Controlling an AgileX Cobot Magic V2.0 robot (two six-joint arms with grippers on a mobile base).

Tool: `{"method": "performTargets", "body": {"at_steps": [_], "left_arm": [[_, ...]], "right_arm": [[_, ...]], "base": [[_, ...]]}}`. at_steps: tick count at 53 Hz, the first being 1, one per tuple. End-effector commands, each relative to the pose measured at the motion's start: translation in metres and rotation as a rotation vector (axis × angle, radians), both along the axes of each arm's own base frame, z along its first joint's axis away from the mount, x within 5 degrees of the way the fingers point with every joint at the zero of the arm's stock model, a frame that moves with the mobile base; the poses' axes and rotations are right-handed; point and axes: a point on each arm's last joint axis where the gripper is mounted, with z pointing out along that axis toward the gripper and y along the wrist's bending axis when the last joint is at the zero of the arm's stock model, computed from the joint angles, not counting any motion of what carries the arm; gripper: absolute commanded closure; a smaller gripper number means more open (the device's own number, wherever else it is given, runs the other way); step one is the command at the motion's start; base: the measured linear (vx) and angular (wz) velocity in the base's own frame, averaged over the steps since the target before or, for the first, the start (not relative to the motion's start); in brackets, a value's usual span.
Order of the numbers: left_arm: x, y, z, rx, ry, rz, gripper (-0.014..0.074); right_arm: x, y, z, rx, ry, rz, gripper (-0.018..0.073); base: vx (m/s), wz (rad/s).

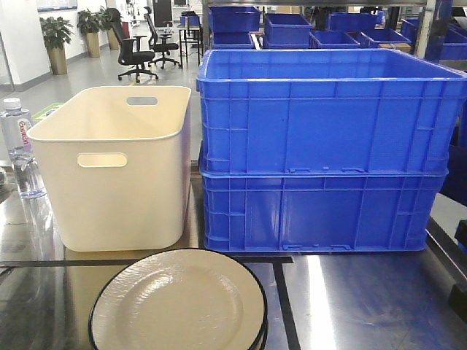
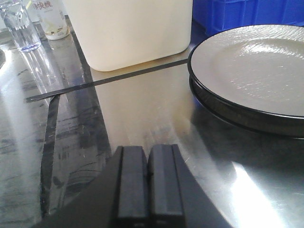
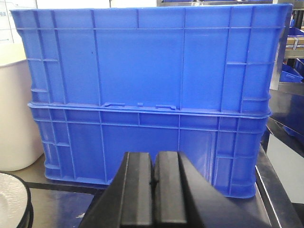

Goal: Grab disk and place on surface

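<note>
While both arms hang back, the disk (image 1: 179, 302) lies at the near edge of the steel table (image 1: 365, 299), in front of the cream bin (image 1: 117, 168) and left of the two stacked blue crates (image 1: 321, 146). The left wrist view shows a second dark rim just under its black edge, so it appears to sit on top of at least one more plate rather than straight on the table; that would explain why it stands a little proud of the metal. I judge the task as not yet begun: the top disk has to come off this stack and go onto a bare stretch of the taped table.

The left claw (image 2: 148, 183) is pressed together, holding nothing, well above the table and near the disk's left side. The right claw (image 3: 154, 190) is likewise pressed together and empty, facing the crates, with the disk's rim just showing at the lower left of its view. The left one looks better placed for the grab, though it must spread first to take the thin rim.

A water bottle (image 1: 18, 146) stands at the far left, clear of the work.
</note>
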Motion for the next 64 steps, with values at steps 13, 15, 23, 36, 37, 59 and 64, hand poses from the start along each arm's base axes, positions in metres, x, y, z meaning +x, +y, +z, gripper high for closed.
{"method": "performTargets", "body": {"at_steps": [13,15,23,36,37,59,64], "left_arm": [[0.002,0.001,0.015,-0.026,-0.092,0.022,0.0601],[0.002,0.001,0.015,-0.026,-0.092,0.022,0.0601],[-0.004,0.002,0.011,0.008,-0.112,0.028,0.0601],[-0.028,0.013,-0.032,0.245,-0.277,0.116,0.0601],[-0.030,0.013,-0.037,0.244,-0.292,0.120,0.0601],[-0.027,0.017,-0.089,0.096,-0.471,0.195,0.0601],[-0.027,0.017,-0.094,0.006,-0.410,0.201,0.0601]], "right_arm": [[-0.001,-0.005,0.015,0.003,-0.080,-0.049,0.0568],[-0.001,-0.005,0.015,0.003,-0.080,-0.049,0.0568],[-0.001,-0.005,0.015,0.003,-0.080,-0.049,0.0568],[-0.001,-0.005,0.015,0.003,-0.080,-0.049,0.0568],[-0.001,-0.005,0.015,0.003,-0.080,-0.049,0.0568],[-0.001,-0.005,0.015,0.002,-0.079,-0.047,0.0568],[-0.001,-0.005,0.015,0.003,-0.079,-0.047,0.0568]], "base": [[0.00,0.00],[0.00,0.00],[0.00,0.00],[0.00,0.00],[0.00,0.00],[0.00,0.00],[0.00,0.00]]}}
